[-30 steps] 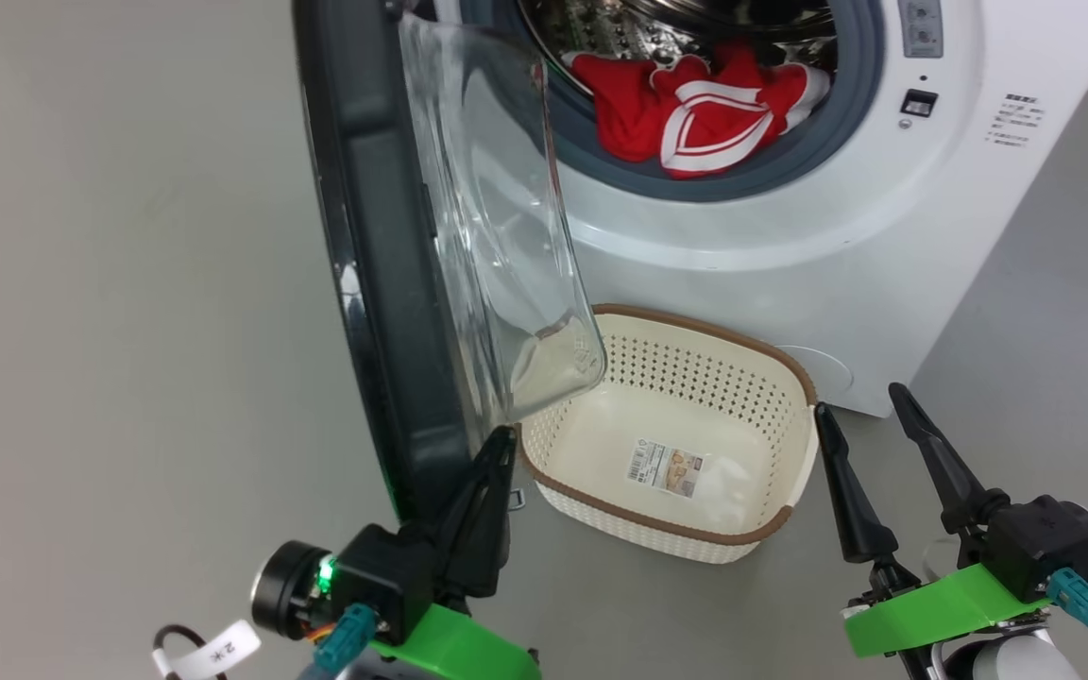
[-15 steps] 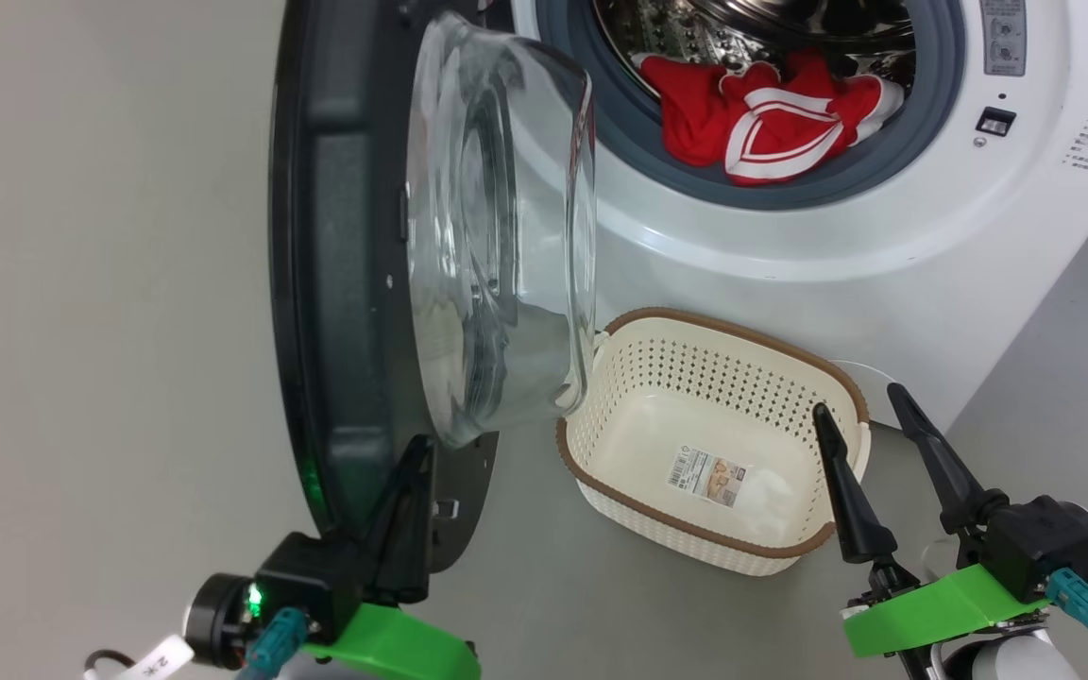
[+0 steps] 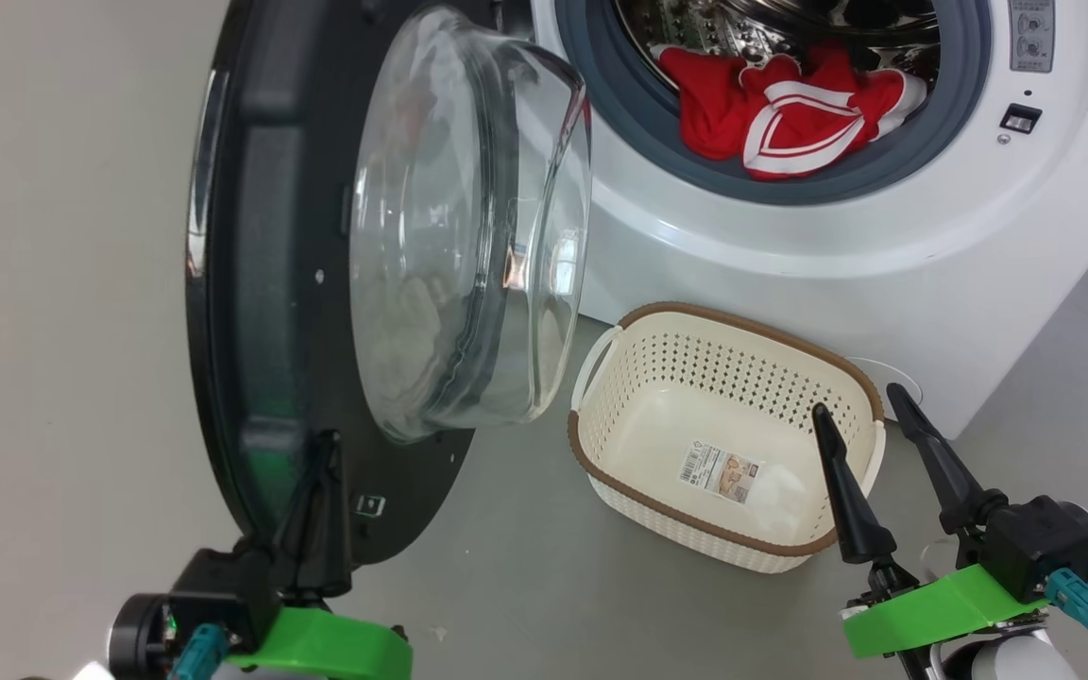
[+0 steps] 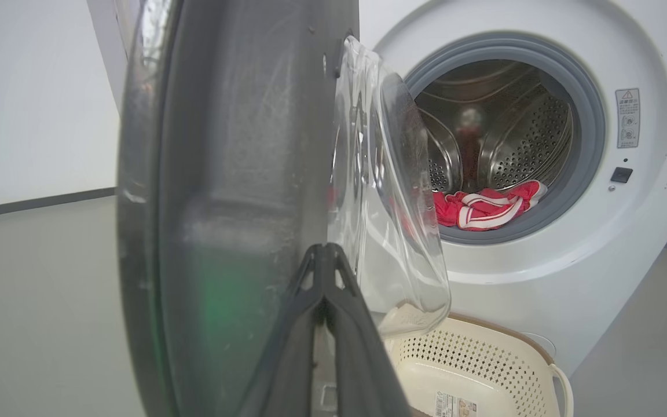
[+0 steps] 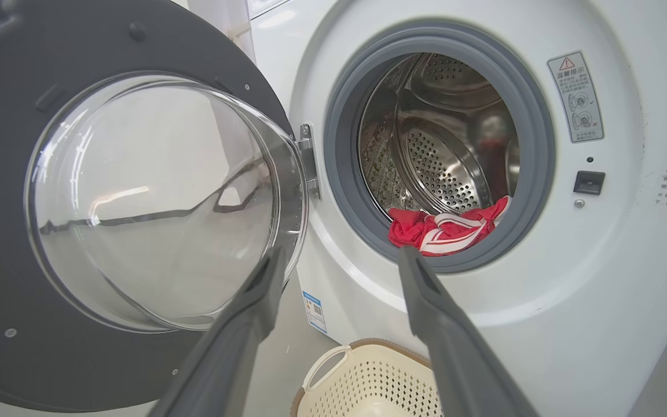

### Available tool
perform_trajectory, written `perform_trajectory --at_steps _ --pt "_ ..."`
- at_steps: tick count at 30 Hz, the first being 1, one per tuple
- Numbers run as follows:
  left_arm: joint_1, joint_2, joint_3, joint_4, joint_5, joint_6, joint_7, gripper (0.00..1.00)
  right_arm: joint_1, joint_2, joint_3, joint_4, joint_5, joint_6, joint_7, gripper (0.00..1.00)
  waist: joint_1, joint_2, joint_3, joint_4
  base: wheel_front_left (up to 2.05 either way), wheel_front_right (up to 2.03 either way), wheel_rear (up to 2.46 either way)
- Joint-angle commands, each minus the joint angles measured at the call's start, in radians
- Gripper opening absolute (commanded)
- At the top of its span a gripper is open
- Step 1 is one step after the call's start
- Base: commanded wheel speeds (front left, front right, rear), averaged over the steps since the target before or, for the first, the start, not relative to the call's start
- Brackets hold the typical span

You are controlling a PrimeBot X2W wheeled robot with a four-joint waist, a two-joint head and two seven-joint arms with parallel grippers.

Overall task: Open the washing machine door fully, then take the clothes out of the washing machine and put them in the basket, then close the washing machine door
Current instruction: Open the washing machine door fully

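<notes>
The washing machine door (image 3: 251,283) stands swung out to the left, its glass bowl (image 3: 450,236) facing the white washing machine (image 3: 790,274). Red clothes (image 3: 790,118) with white stripes lie at the drum's front lip. My left gripper (image 3: 322,449) is shut, its tips against the inner face of the door's lower black rim (image 4: 223,174); its closed fingers (image 4: 325,260) hold nothing. The basket (image 3: 695,368) sits empty on the floor below the drum opening. My right gripper (image 3: 854,399) hangs open over the basket's near right rim, and its wrist view looks toward the clothes (image 5: 443,229).
Grey floor (image 3: 62,378) spreads to the left of the door and in front of the basket. The open door stands to the left of the basket. A paper label (image 3: 719,469) lies on the basket's floor. A latch slot (image 5: 589,182) sits right of the drum ring.
The door has swung further open to the left, with my shut left gripper moving left and down along it. The head camera has shifted. My right gripper has stayed still and open.
</notes>
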Motion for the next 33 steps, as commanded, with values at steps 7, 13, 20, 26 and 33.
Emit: perform_trajectory --at_steps 7,13,20,26,33 --pt "-0.029 0.036 0.092 0.025 -0.024 0.027 -0.036 0.00 -0.006 0.002 0.035 -0.038 -0.010 0.006 0.010 1.00 0.0000 0.0000 0.010 0.002 0.00 0.00 0.00" --pt "-0.044 0.036 0.121 0.057 -0.040 0.043 -0.051 0.00 -0.006 0.002 0.036 -0.055 -0.015 0.006 0.024 1.00 0.0000 0.0000 0.022 0.001 0.00 0.00 0.00" --pt "-0.066 0.041 0.156 0.101 -0.066 0.045 -0.074 0.00 -0.002 0.002 0.034 -0.069 -0.024 0.006 0.036 1.00 0.0000 0.0000 0.029 0.002 0.00 0.00 0.00" --pt "-0.100 0.046 0.190 0.148 -0.111 0.022 -0.091 0.00 -0.002 0.002 0.035 -0.077 -0.029 0.006 0.048 1.00 0.0000 0.0000 0.029 0.001 0.00 0.00 0.00" --pt "-0.138 0.059 0.225 0.211 -0.149 -0.005 -0.105 0.00 0.005 0.002 0.034 -0.087 -0.037 0.006 0.057 1.00 0.0000 0.0000 0.028 0.001 0.00 0.00 0.00"
